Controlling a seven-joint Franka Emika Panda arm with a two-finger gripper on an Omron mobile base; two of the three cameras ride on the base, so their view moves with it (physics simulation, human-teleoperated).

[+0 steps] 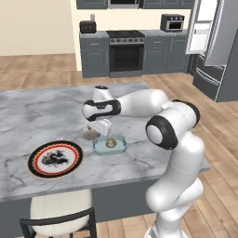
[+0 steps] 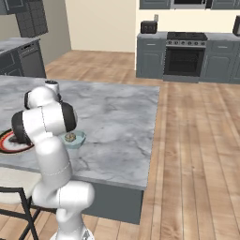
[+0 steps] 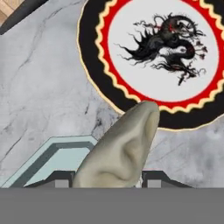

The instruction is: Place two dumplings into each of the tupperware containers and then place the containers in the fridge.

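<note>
My gripper [image 1: 94, 130] hangs low over the marble island, just left of a translucent blue-green tupperware container [image 1: 110, 145]. It is shut on a tan lumpy dumpling [image 1: 89, 135]. In the hand view that dumpling [image 3: 124, 151] sits between the finger tips of the gripper [image 3: 107, 180], with a corner of the container [image 3: 48, 159] below left. Another dumpling [image 1: 110, 142] lies inside the container. From the right base view the container [image 2: 78, 139] and its dumpling [image 2: 70, 137] show beside my arm. The fridge [image 1: 225, 60] stands at the far right with a door open.
A round red-and-black-rimmed plate [image 1: 33, 162] with a dragon print lies left of the container near the island's front edge; its rim [image 3: 94, 70] shows above the dumpling in the hand view. A white-cushioned chair [image 1: 60, 207] stands at the front. Oven and grey cabinets [image 1: 125, 53] stand at the back.
</note>
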